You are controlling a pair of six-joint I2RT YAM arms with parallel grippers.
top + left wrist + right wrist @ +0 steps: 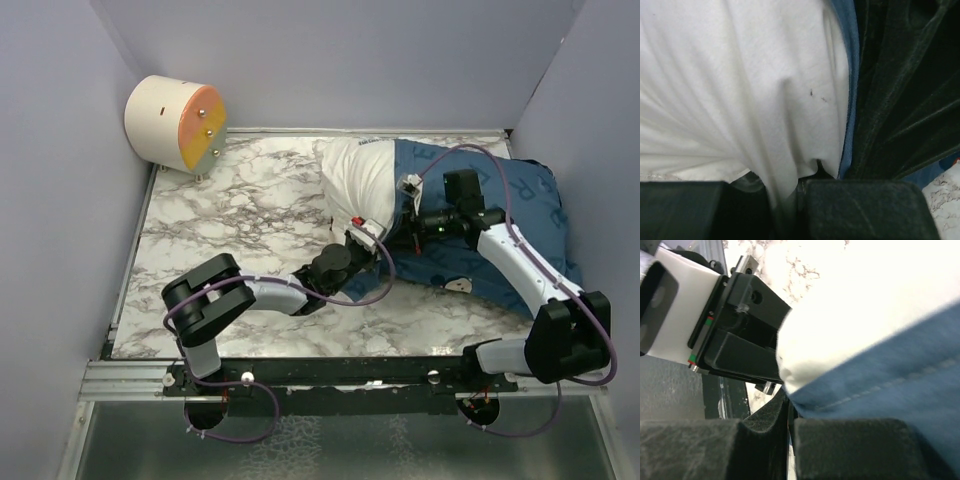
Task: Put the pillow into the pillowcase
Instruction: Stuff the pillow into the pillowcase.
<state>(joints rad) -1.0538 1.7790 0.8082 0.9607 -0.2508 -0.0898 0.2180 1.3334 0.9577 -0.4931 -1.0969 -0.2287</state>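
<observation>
Pillow (358, 178): at the far right of the marble table (230, 230), long axis running left to right, right portion already inside the pillowcase (500, 215), left end exposed. Pillowcase mouth: across the pillow's middle, open toward the left. Left gripper (366, 232): at the pillow's near edge beside the mouth, jaws nearly closed, pinching white pillow fabric. Right gripper (412, 186): at the mouth hem, jaws pressed together on the blue edge. Judged next travel: pillow rightward, hem leftward.
</observation>
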